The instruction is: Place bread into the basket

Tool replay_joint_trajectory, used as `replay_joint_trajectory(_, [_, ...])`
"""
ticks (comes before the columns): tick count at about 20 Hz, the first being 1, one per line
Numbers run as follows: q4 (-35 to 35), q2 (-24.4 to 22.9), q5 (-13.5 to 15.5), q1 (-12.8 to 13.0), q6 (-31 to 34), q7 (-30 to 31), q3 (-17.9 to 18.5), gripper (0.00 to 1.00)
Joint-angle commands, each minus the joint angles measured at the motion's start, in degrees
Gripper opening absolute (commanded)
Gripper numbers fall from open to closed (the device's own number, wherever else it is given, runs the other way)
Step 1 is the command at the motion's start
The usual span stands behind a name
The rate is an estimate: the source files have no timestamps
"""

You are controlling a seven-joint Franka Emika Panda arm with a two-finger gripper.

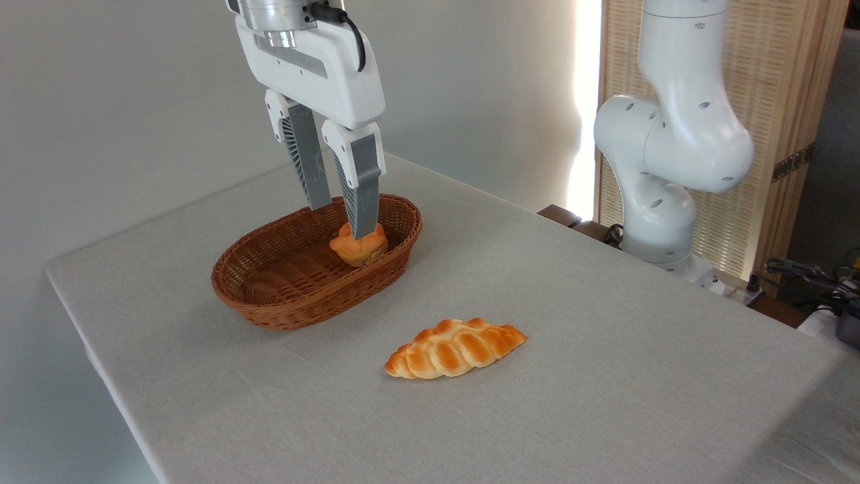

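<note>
The bread, a small orange-golden knotted bun, lies inside the basket at its right end, against the inner wall. The basket is an oval brown wicker one with low sides, standing left of the table's middle. My gripper hangs straight down over that end of the basket. Its fingers are apart, and the nearer fingertip covers the top of the bun. The bun seems to rest on the basket rather than in my grip.
A longer braided golden loaf lies on the grey tablecloth, in front of and to the right of the basket. The arm's white base stands at the table's far right edge, with cables beyond it.
</note>
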State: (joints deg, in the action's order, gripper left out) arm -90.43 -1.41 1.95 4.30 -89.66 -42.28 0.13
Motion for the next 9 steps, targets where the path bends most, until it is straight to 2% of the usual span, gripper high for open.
replay_joint_trajectory(1, [1.75, 0.70, -0.37, 0.54, 2.03, -0.08, 1.36, 1.00])
replay_joint_trajectory(9, [1.75, 0.70, -0.19, 0.54, 2.03, -0.08, 1.54, 1.00])
